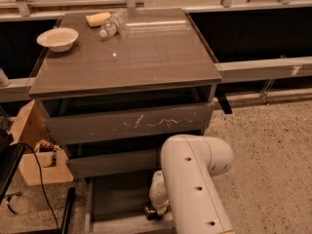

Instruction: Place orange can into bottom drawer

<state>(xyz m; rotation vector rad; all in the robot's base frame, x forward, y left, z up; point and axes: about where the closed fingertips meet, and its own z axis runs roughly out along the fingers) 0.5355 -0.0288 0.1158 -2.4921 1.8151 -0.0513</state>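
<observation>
– Three drawers, right? Which is closest?

– The bottom drawer (114, 201). It is pulled out, down at 6 o'clock. The big white arm (195, 179) bends over it and reaches inside.

– Where is the hand?

– The hand (156, 210) is low in the bottom drawer, near its front edge and close to the grey floor. I cannot tell if it is wide or narrow.

– And the orange can?

– Just a small gold and dark bit of the orange can (150, 211) peeks out right at the hand, inside the bottom drawer. I cannot tell if it sits on the floor of the drawer.

– What is at 9 o'clock?

– A cardboard box (28, 147) on the ground, with a black cord (38, 172) beside it.

– Now go further back.

– Above the bottom drawer is the middle drawer (112, 163), then the upper drawer (129, 125) with pale scratches on its front.

– And on the bench?

– The bench (146, 62) has a white bowl (57, 38) at 10 o'clock. A clear water bottle (111, 26) lies on its side at 11 o'clock, and a yellow sponge (97, 19) is just beside it, further back.
</observation>
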